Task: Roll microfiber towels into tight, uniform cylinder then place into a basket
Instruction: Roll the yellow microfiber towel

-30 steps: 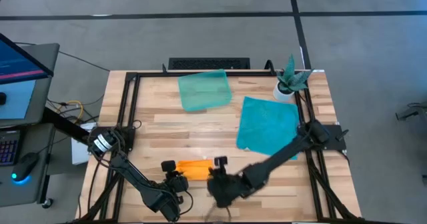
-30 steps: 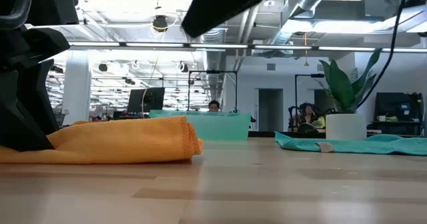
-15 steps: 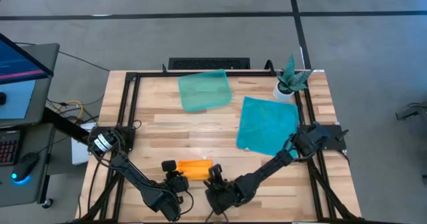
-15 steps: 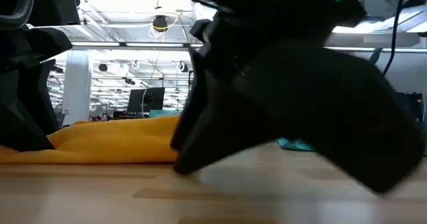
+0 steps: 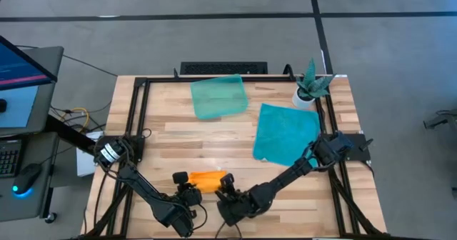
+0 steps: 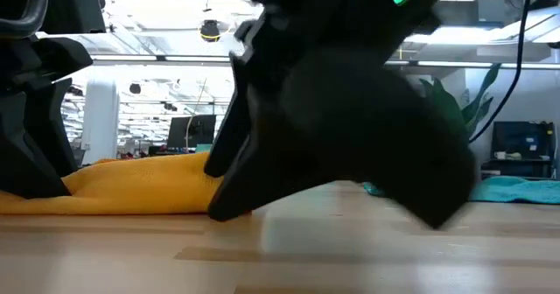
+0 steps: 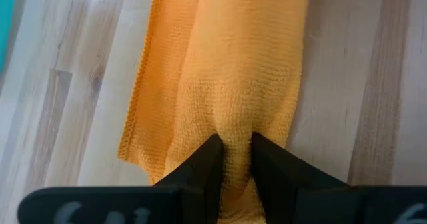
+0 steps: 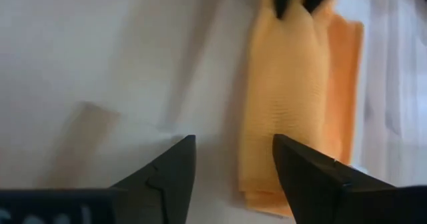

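Note:
The orange towel (image 5: 207, 179), folded into a long narrow strip, lies flat on the table near its front edge. My left gripper (image 7: 235, 151) is shut on the strip's left end. My right gripper (image 8: 233, 167) stands open and low at the strip's right end (image 8: 267, 197), with one finger over that end. In the low view it (image 6: 332, 119) blocks the towel's right part. The teal towel (image 5: 287, 134) lies spread flat at the right. The pale-green basket (image 5: 218, 97) sits at the far middle of the table. My left gripper pinches the orange strip's left end (image 7: 230, 127) between its two fingers, bunching several layers there. The fingers slant down from the table's near left and lie along the strip. The rest of the towel lies slack on the table. My right gripper: I cannot tell whether it touches the towel.
A small white pot with a green plant (image 5: 307, 93) stands at the far right corner. Black frame rails (image 5: 139, 111) run along the table's sides. Bare wood lies between the orange towel and the basket.
My right gripper has come down toward the table and a little toward its left edge, rolling as it went. It now stands low at the orange towel's right end. The towel and my left gripper have kept still.

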